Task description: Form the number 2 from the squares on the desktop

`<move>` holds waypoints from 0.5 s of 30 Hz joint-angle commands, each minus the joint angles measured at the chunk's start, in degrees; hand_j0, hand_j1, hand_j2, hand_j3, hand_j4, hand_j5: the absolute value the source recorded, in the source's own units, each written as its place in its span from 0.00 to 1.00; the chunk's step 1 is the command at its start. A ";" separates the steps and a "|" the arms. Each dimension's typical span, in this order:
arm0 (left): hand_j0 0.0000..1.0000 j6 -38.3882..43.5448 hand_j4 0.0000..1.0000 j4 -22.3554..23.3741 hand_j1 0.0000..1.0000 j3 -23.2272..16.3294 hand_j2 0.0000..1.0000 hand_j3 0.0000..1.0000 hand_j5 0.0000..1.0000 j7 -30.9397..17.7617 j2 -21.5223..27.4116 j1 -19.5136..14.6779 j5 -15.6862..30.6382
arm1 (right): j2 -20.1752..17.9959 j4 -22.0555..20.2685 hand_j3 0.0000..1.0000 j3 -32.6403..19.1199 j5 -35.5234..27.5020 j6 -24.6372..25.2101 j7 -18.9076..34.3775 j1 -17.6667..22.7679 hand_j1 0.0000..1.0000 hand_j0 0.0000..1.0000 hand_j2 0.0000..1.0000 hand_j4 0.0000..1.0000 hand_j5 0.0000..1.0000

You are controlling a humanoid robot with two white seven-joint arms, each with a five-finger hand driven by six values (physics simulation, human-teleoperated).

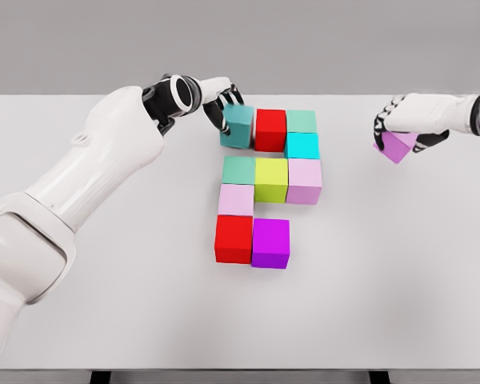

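Coloured cubes stand in a block pattern mid-table. The top row holds a teal cube, a red cube and a mint cube, with a cyan cube below the mint one. The middle row has a green cube, a yellow cube and a pink cube. Below sit a pale pink cube, a red cube and a magenta cube. My left hand is curled around the teal cube. My right hand holds a purple cube, tilted, above the table at right.
The white table spreads wide around the pattern, its front edge near the bottom of the view. My left arm crosses the left part of the table.
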 commanded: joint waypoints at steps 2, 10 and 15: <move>0.81 -0.30 0.81 0.01 0.81 -0.01 0.81 0.81 0.81 -0.02 -0.09 0.09 -0.04 | -1.63 -5.90 0.47 0.36 -0.25 0.18 -0.06 0.97 0.47 0.47 0.47 0.47 0.47; 0.84 -0.38 0.84 0.01 0.84 -0.19 0.84 0.84 0.84 -0.02 -0.44 0.09 -0.13 | -9.81 -18.55 0.47 -0.34 -0.78 0.18 -0.06 5.71 0.47 0.47 0.47 0.47 0.47; 0.84 -0.30 0.84 0.10 0.84 -0.19 0.84 0.84 0.84 0.06 -0.44 0.09 -0.13 | -12.53 -23.38 0.47 -0.61 -6.05 0.18 -0.06 6.24 0.47 0.47 0.47 0.47 0.47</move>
